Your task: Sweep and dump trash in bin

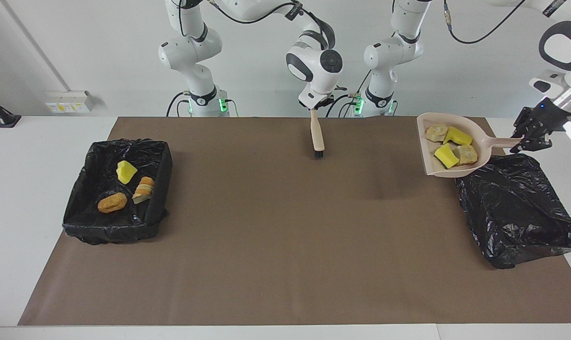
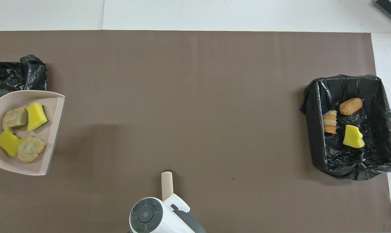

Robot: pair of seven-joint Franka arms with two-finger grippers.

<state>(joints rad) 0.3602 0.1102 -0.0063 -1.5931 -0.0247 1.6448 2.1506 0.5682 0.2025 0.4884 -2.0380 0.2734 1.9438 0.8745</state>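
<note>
Facing view: high, across the brown mat (image 1: 266, 245), looking at the arm bases. Overhead view: steeply down from the robots' end, half a turn round. Both share the mat, lined bin (image 1: 117, 189) (image 2: 350, 126) and dustpan (image 1: 448, 146) (image 2: 24, 132).

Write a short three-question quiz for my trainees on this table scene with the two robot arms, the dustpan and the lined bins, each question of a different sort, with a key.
1. True or false: the pale pink plastic dustpan rests flat on the brown mat.
2. How many trash scraps lie in the dustpan?
3. The right gripper holds: A) the wooden-handled brush B) a yellow sponge C) nothing.

Key
1. False: the left gripper holds it by the handle, raised beside the empty black-lined bin.
2. Four; three more lie in the other black-lined bin.
3. A.
</note>
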